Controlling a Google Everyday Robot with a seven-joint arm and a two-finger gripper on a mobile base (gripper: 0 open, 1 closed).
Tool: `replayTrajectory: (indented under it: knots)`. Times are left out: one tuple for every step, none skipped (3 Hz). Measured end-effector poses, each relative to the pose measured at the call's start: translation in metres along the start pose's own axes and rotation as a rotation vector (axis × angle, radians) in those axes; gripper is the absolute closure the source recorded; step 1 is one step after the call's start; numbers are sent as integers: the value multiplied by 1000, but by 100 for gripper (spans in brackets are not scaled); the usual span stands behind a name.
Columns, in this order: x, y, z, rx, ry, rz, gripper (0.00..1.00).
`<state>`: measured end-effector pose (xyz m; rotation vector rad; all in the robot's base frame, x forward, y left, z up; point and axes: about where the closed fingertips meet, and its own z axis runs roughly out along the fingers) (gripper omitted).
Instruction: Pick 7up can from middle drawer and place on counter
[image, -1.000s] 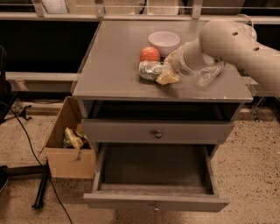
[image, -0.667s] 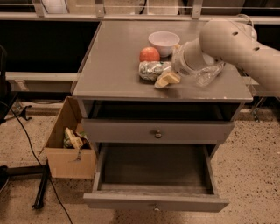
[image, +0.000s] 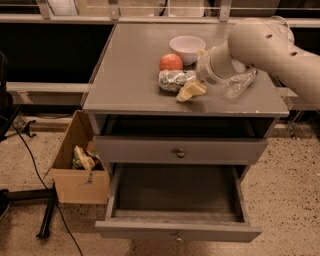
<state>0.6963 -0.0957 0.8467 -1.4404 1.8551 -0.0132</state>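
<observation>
7up can (image: 173, 80), one, beside claw (image: 189, 91)

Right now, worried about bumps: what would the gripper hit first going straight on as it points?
Likely the counter just ahead of it; the gripper angles down beside the 7up can, though depth is unclear.

bowl (image: 187, 46), round fruit (image: 171, 62), bottle (image: 240, 82) near claw (image: 191, 90), cardboard box (image: 75, 172).
</observation>
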Motion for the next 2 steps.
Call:
replayTrajectory:
  knots:
    - [-12, -6, -22, -22, 9, -2, 0]
    - [-24, -14, -52, -35, 16, 6, 0]
